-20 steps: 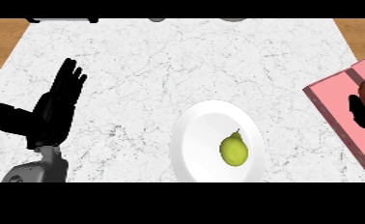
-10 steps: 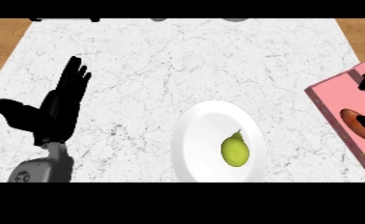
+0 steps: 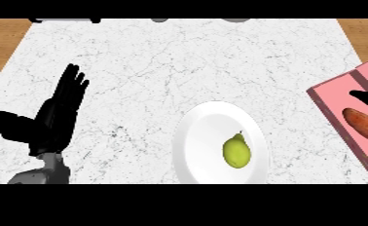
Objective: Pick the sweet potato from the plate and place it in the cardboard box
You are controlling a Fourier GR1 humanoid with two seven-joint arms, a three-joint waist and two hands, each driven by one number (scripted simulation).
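Left hand point(image 3: 56, 115) rests open, fingers straight; sweet potato point(image 3: 357, 121) lies in pink box point(image 3: 332, 104).

I have one view only, from the head, looking steeply down on the counter point(image 3: 144, 64); its near edge is cut off.

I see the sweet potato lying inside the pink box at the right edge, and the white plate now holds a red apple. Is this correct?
Not quite. The sweet potato does lie inside the pink box at the right edge, but the white plate holds a yellow-green pear, not a red apple. The head view shows this.
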